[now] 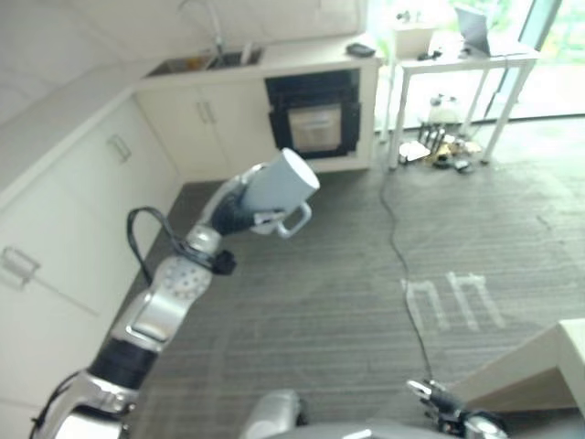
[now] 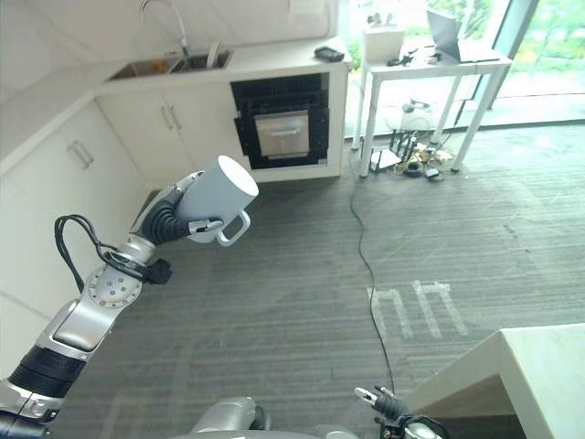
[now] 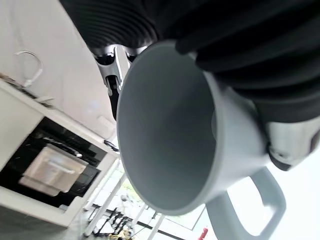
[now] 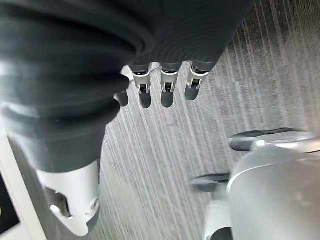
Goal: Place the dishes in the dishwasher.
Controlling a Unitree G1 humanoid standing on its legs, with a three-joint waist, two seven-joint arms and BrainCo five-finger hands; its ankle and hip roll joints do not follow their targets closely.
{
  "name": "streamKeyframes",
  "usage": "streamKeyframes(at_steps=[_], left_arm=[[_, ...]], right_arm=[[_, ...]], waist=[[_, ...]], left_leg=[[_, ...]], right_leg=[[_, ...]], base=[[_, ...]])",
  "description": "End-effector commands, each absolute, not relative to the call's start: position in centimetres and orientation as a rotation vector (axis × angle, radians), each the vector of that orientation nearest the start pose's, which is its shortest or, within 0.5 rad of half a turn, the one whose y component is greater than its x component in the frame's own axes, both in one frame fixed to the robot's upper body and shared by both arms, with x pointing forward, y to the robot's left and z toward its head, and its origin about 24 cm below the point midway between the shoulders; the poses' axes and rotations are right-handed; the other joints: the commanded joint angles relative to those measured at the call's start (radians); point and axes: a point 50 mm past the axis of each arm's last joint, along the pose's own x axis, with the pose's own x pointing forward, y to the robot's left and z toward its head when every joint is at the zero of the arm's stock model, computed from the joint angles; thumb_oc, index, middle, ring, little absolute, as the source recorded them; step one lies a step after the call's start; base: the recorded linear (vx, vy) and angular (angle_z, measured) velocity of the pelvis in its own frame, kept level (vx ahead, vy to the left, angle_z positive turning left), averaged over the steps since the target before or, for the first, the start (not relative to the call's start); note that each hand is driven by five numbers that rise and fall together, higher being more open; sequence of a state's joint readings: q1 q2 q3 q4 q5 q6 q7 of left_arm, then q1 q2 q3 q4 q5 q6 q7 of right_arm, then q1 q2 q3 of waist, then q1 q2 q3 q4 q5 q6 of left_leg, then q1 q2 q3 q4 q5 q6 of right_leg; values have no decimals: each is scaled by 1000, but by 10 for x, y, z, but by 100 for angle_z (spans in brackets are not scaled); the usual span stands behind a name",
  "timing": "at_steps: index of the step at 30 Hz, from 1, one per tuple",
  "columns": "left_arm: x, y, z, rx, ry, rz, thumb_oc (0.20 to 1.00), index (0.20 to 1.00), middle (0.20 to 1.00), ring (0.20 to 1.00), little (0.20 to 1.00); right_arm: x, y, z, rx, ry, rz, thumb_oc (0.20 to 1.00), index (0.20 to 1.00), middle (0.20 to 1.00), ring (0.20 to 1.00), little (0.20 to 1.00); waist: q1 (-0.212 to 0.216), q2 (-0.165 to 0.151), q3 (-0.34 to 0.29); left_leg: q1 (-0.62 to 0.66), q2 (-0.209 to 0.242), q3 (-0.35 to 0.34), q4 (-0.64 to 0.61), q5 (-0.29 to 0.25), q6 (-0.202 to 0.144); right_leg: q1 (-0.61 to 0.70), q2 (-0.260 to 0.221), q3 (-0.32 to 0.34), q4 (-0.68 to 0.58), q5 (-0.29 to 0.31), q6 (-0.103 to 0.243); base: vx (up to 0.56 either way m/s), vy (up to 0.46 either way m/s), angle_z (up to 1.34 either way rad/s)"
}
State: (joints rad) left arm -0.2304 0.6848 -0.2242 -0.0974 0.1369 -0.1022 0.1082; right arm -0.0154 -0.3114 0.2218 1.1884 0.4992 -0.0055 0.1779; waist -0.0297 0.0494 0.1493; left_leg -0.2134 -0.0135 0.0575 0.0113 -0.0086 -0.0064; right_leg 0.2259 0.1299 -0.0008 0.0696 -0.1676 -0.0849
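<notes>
A pale grey mug (image 1: 279,187) with a handle is held up in the air over the carpeted floor, with my left hand (image 1: 236,210) shut on its mouth end. Its open mouth points back toward my left wrist, and its inside (image 3: 165,130) looks empty. The handle (image 2: 233,229) hangs on the lower side. A black built-in appliance (image 1: 313,117) with a silver front panel sits shut under the far counter, well beyond the mug. My right hand (image 2: 384,402) hangs low near the front, its fingers (image 4: 167,87) relaxed over the carpet with nothing in them.
White cabinets (image 1: 82,183) run along the left wall to a sink with a tap (image 1: 206,59). A white table (image 1: 457,59) with a laptop stands at the far right, with clutter under it. A pale countertop corner (image 1: 548,366) juts in at the lower right.
</notes>
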Motion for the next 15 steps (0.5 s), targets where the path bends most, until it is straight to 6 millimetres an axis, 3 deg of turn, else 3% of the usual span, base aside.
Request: streamKeyframes(at_steps=[1,3,6,9,11,12,14,15], left_arm=[[275,207,170,776,-521,-35,200,200,200,200,200],[272,213,164,768,-505,-20,200,200,200,200,200],[275,214,163,760,-505,-25,200,200,200,200,200],[285,212,168,762,-503,-28,200,200,200,200,200],[291,209,169,781,-495,-23,200,200,200,200,200],[296,210,168,805,-481,-23,200,200,200,200,200],[300,209,167,818,-473,-26,200,200,200,200,200],[300,211,167,830,-465,-19,200,200,200,200,200]], right_arm=[[96,-248,-156,81,1196,-144,1000,1000,1000,1000,1000],[84,-249,-158,73,1235,-159,1000,1000,1000,1000,1000],[63,-255,-161,94,1283,-263,1000,1000,1000,1000,1000],[50,-262,-161,133,1299,-363,1000,1000,1000,1000,1000],[44,-262,-162,157,1297,-387,1000,1000,1000,1000,1000],[45,-259,-163,138,1277,-366,1000,1000,1000,1000,1000],[49,-255,-163,164,1249,-388,1000,1000,1000,1000,1000],[53,-253,-163,179,1237,-384,1000,1000,1000,1000,1000]], waist=[[51,-1,5],[58,-3,4],[33,-3,-9],[16,-3,-18],[14,-13,-30],[13,-21,-37],[14,-28,-43],[27,-30,-44]], left_leg=[[120,71,-130,-60,150,-68],[111,90,-99,-78,152,-74],[114,126,-10,-39,134,-70],[141,102,-1,-39,111,-51],[169,58,-6,-41,91,-16],[182,31,-11,-36,74,10],[191,5,-6,-25,51,37],[212,-8,16,-24,33,50]], right_leg=[[-11,-112,44,50,4,117],[31,-130,55,31,-12,128],[38,-188,2,51,-33,159],[20,-237,-31,81,-21,189],[2,-276,-43,106,46,222],[-31,-299,-46,157,97,229],[-72,-312,-57,244,140,223],[-118,-342,-130,336,184,219]], base=[[417,146,-71],[357,191,-124],[356,378,-42],[311,448,-8],[347,500,-26],[282,437,32],[245,417,34],[209,363,14]])
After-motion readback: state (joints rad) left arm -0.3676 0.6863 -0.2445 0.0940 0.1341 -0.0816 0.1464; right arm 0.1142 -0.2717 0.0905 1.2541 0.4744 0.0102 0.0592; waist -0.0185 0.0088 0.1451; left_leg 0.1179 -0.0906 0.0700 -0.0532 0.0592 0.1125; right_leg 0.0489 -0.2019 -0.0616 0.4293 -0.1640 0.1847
